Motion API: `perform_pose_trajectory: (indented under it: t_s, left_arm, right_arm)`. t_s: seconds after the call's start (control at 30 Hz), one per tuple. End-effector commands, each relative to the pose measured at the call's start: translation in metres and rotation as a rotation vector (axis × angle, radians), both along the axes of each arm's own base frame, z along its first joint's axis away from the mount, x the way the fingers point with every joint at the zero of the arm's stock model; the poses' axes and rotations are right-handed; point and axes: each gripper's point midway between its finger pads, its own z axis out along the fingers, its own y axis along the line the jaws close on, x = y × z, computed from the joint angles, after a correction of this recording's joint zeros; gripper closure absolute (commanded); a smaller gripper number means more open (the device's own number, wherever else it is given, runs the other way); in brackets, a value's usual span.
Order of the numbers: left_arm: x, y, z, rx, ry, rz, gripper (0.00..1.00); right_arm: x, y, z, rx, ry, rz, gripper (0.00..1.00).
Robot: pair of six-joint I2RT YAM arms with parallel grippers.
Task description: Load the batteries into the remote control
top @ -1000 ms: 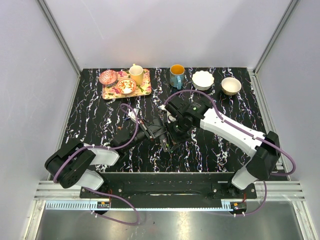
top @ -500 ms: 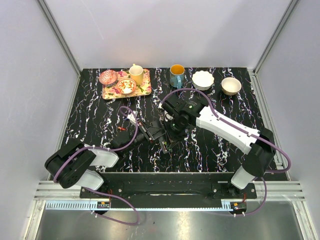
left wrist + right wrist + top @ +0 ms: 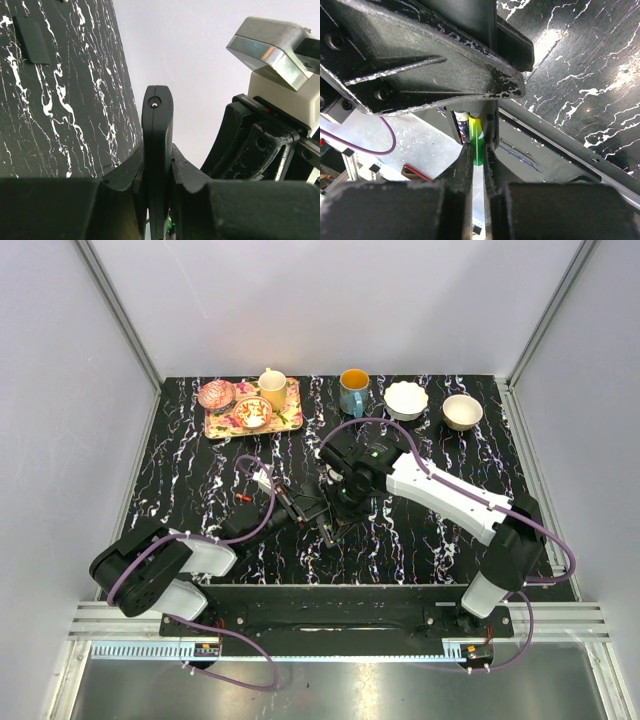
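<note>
Remote [image 3: 157,150] — slim, black, edge-on — has a green battery [image 3: 477,144] beside it.

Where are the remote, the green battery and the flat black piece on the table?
remote [image 3: 157,145]: left wrist view, middle of its narrow edge facing the camera.
green battery [image 3: 477,142]: right wrist view, its green sleeve.
flat black piece [image 3: 31,39]: left wrist view, centre of its top face.
</note>
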Motion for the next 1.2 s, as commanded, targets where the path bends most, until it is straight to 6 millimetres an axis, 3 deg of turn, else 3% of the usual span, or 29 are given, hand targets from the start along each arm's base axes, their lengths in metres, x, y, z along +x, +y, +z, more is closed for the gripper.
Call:
perform_pose_trajectory:
  t_s: [0.0,0.67,1.17]
  left_arm:
    - [-0.007,0.004,0.056,-0.161,-0.121,0.002,1.00]
    - [-0.006,0.002,0.048,-0.145,-0.096,0.008,1.00]
    - [-0.006,0.002,0.043,-0.136,-0.084,0.012,1.00]
  right_arm:
    - [0.020,-0.004,-0.002,-0.050,-0.088,-0.031,0.86]
    - [0.025,-0.001,0.004,-0.036,-0.107,-0.051,0.71]
    - [0.029,0.007,0.021,0.008,-0.129,-0.069,0.64]
